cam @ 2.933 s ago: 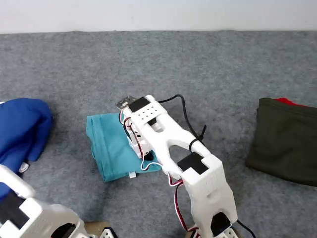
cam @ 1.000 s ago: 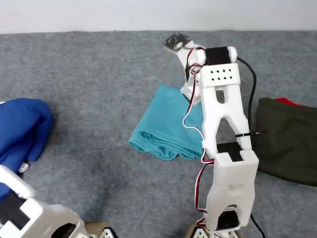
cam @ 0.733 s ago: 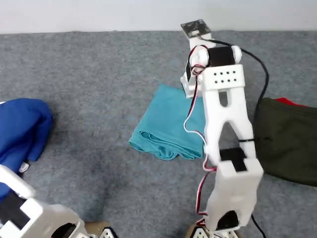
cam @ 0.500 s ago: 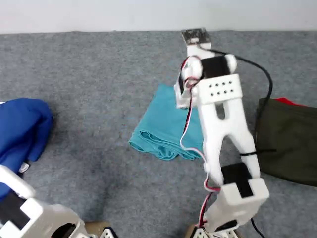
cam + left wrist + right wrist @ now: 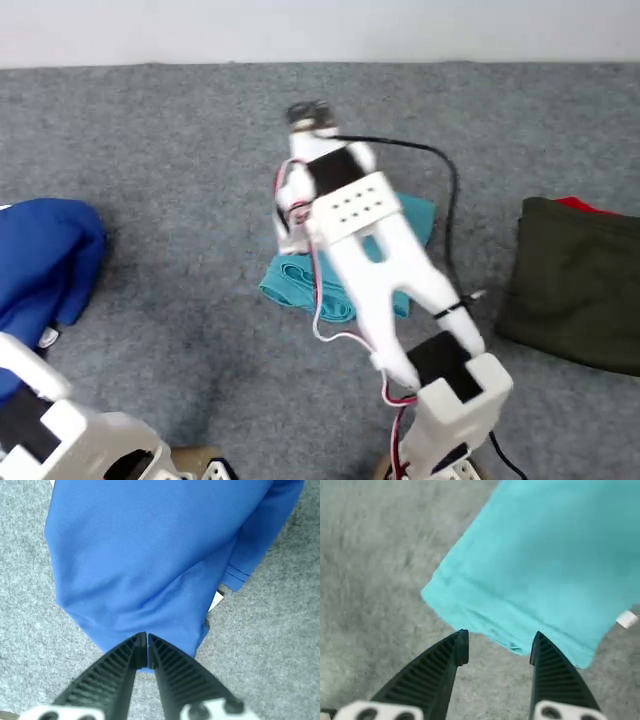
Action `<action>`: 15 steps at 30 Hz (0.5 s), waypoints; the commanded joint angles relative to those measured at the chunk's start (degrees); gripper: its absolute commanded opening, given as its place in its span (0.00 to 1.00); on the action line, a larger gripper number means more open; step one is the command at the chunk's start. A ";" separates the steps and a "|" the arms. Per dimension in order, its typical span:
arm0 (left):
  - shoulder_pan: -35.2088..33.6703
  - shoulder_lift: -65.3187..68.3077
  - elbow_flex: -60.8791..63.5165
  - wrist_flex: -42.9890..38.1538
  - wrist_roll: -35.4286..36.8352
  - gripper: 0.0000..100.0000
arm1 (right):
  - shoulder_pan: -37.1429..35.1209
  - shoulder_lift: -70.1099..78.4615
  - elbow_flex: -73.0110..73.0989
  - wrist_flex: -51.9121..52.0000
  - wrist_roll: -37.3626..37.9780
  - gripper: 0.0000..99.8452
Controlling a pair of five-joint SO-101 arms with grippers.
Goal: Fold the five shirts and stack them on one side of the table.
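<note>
Grey felt covers the table (image 5: 180, 140) across your whole high view. The white right arm (image 5: 375, 250) runs from the bottom edge up to the centre. A loose blue shirt (image 5: 45, 255) lies bunched at the left edge. A folded dark olive shirt (image 5: 575, 285) sits at the right edge, with a sliver of red shirt (image 5: 582, 206) at its upper rim (under or behind, you cannot tell). The folded teal shirt (image 5: 295, 285) lies in the centre, partly beneath that arm. Your right gripper (image 5: 500, 635) is released, its jaws spread over the teal shirt's folded edge. Your left gripper (image 5: 147, 636) is clenched, tips meeting at the blue shirt's hem; whether any cloth is pinched between them, you cannot tell.
</note>
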 commanded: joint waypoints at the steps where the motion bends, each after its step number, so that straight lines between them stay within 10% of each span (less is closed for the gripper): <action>1: 0.00 -3.08 -2.33 0.09 -0.35 0.02 | -3.21 1.01 -0.44 -1.89 2.20 0.21; 15: 0.00 -3.08 -2.33 0.35 -0.09 0.02 | -6.73 8.92 -0.44 -11.30 6.51 0.21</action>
